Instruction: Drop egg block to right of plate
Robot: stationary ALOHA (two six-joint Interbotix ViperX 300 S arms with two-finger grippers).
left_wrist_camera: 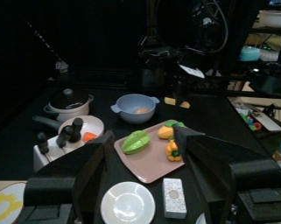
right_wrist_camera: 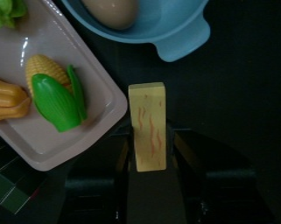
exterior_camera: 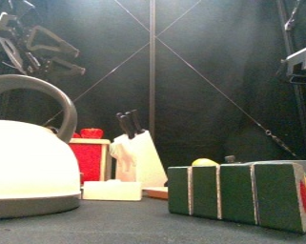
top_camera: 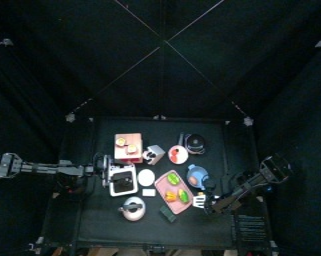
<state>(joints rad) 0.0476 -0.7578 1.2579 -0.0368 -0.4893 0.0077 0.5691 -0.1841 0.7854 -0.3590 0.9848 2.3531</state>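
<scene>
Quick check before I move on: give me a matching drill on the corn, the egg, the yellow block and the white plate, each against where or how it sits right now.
Things:
1. corn
2. egg
3. yellow block
4. white plate

Places or states:
A. in the blue bowl
B. between the jaws of the right hand
C. bare, nothing on it
D. lying on the pink tray

Pairs: 1-D, 2-A, 3-B, 4-C

No legible text or labels.
</scene>
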